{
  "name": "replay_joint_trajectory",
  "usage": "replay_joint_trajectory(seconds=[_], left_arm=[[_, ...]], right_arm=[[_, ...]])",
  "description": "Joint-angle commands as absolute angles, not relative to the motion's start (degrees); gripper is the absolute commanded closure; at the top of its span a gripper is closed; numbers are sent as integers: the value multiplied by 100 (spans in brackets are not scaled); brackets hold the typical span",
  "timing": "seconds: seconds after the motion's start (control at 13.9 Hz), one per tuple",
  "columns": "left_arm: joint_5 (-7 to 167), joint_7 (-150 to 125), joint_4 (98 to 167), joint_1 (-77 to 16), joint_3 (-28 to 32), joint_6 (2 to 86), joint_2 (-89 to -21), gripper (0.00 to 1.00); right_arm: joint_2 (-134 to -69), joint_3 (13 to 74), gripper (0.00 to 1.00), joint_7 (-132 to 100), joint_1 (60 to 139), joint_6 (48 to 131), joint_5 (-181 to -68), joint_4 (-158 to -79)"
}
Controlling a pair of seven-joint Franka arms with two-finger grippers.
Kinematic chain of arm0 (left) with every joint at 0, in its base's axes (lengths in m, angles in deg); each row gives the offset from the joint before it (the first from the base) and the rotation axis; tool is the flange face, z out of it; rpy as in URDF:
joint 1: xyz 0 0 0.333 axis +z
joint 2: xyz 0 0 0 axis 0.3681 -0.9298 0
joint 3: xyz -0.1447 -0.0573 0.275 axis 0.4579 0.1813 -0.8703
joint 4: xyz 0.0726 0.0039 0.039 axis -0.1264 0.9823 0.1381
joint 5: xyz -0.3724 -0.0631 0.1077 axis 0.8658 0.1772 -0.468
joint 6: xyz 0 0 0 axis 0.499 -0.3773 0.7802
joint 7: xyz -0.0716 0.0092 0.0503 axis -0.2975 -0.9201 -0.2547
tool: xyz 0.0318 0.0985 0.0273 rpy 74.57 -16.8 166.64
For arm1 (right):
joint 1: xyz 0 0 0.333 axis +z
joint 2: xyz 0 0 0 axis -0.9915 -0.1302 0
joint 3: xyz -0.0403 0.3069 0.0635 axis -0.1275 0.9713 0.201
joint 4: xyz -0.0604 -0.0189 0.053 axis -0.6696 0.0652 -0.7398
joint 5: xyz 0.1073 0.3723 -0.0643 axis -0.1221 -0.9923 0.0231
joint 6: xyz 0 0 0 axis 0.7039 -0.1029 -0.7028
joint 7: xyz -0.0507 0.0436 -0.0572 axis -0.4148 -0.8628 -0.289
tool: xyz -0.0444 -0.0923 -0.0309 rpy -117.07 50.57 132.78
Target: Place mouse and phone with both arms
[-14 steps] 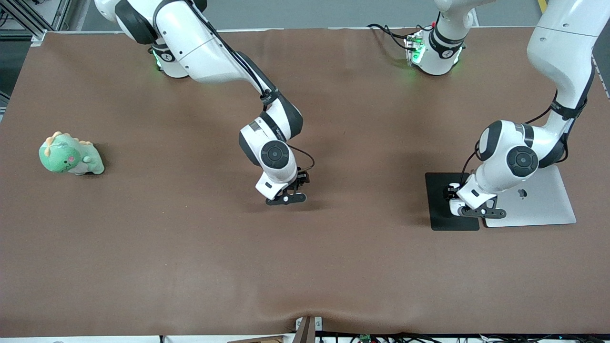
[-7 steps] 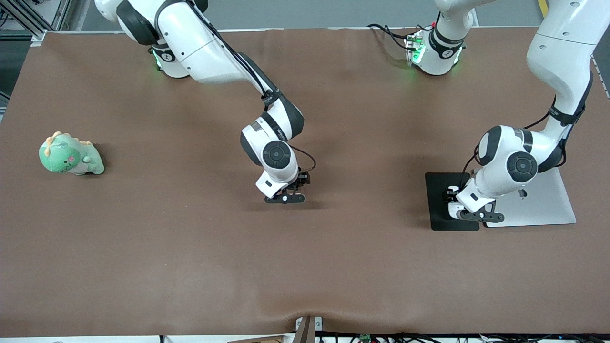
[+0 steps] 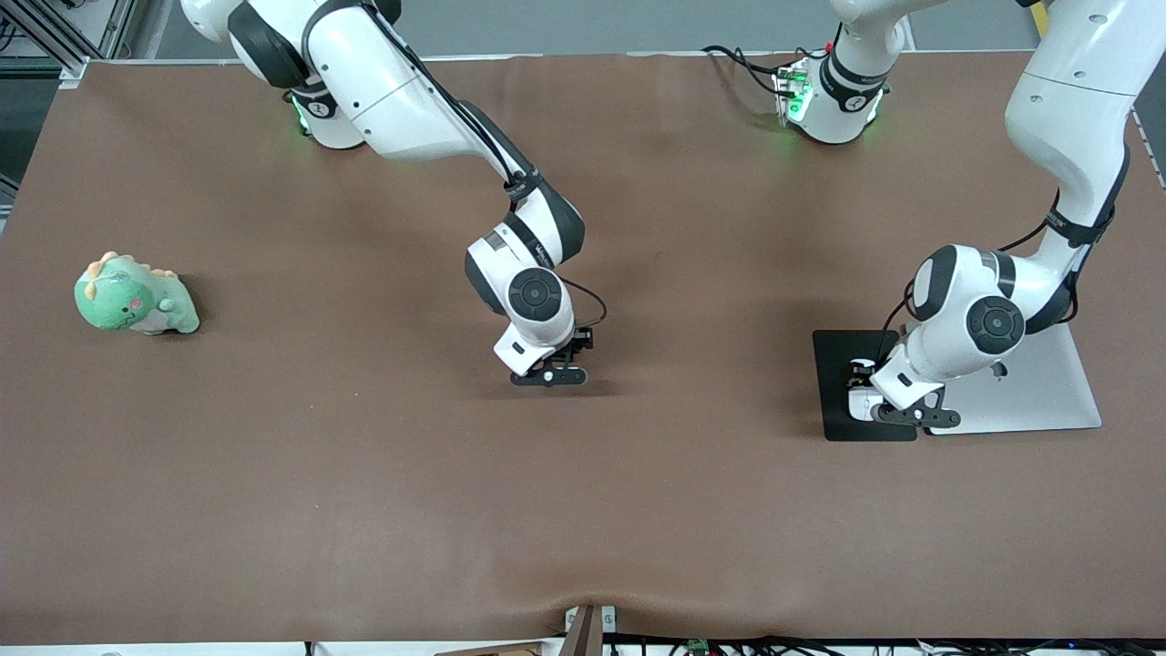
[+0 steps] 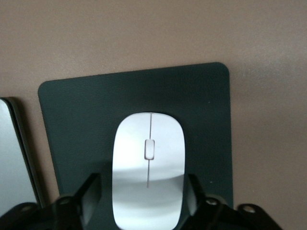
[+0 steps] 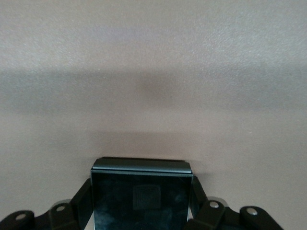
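The white mouse (image 4: 148,167) lies on the dark pad (image 4: 192,96), which also shows in the front view (image 3: 836,383). My left gripper (image 3: 900,415) is low over the pad. In the left wrist view the left gripper (image 4: 142,194) is open, with a finger on each side of the mouse and a gap on both sides. My right gripper (image 3: 548,375) is low over the middle of the table. In the right wrist view the right gripper (image 5: 141,199) is shut on the glossy black phone (image 5: 140,203), at or just above the brown cloth. The front view hides the phone.
A silver closed laptop (image 3: 1038,387) lies beside the pad, toward the left arm's end; its edge shows in the left wrist view (image 4: 14,158). A green plush dinosaur (image 3: 135,296) sits near the right arm's end. The brown cloth (image 3: 583,510) covers the table.
My left gripper has shifted a little over the pad toward the right arm's end. My right gripper has barely moved, but has now closed on the phone.
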State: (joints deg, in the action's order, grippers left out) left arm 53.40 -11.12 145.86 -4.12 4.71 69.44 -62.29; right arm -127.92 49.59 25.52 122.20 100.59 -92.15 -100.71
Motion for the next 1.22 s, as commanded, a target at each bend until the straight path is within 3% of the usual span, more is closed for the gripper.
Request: replay_joint_trajectory(seconds=[0.0, 0.5, 1.0, 1.15], left_arm=[[5305, -1233, 14509, -349, 524, 6984, -6168, 0], [5314, -1241, 14220, -350, 612, 6221, -5158, 0], [6191, -1355, 12314, -358, 885, 3104, -4595, 0], [6298, -1356, 12005, -358, 885, 2600, -4341, 0]], right_arm=[[-12780, 4957, 97, 2615, 12146, 10055, -9269, -10047], [-11797, 4931, 100, 1854, 10971, 9678, -9252, -10581], [-11119, 4922, 100, 182, 9405, 9686, -9217, -11523], [-11136, 4931, 100, -588, 8817, 9686, -9190, -11593]])
